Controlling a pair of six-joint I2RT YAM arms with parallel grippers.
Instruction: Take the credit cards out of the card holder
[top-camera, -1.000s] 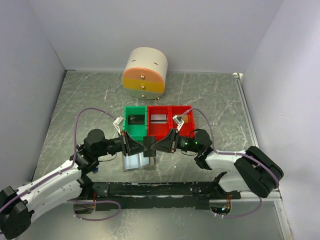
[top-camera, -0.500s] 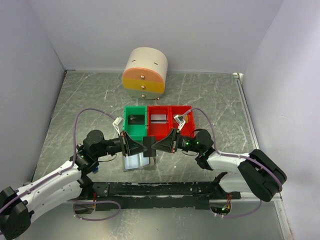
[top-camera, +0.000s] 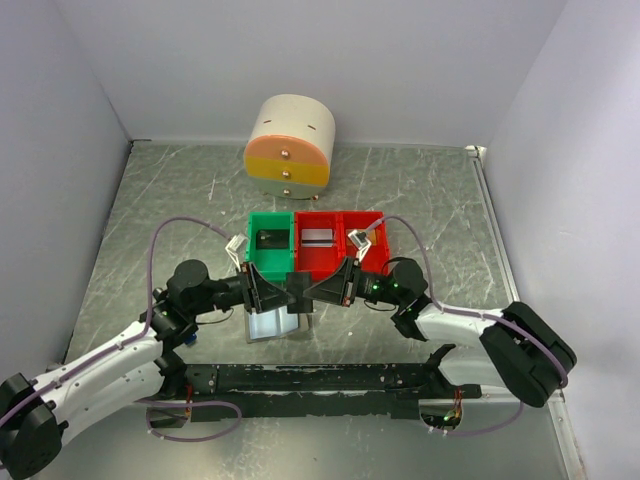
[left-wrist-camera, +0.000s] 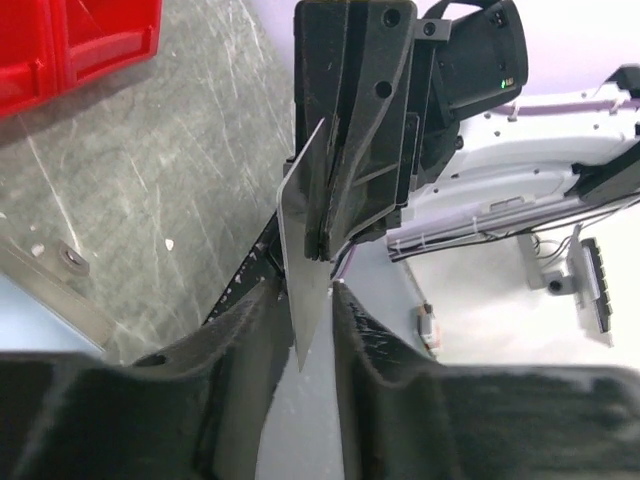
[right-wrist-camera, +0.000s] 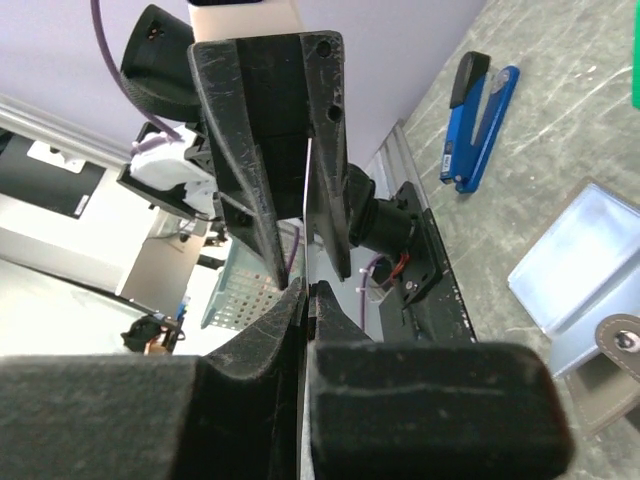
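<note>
The left gripper (top-camera: 285, 290) hovers over the card holder (top-camera: 268, 322), which lies unfolded on the scratched grey table (top-camera: 170, 200), just in front of the green bin (top-camera: 270, 262). The holder shows pale blue, glossy inner pockets and a grey-brown tab with a metal snap. The gripper's matt black fingers (left-wrist-camera: 240, 380) stand slightly apart, a narrow gap on each side of the credit card (left-wrist-camera: 305, 240) that hangs between them. The card is a thin, stiff, silvery rectangle, upright and seen nearly edge-on. Its upper part is clamped in the right gripper (left-wrist-camera: 322, 245), whose jaws are closed flat on it, tip to tip with the left one. Further right stand red bins (top-camera: 340, 262) of smooth plastic.
</note>
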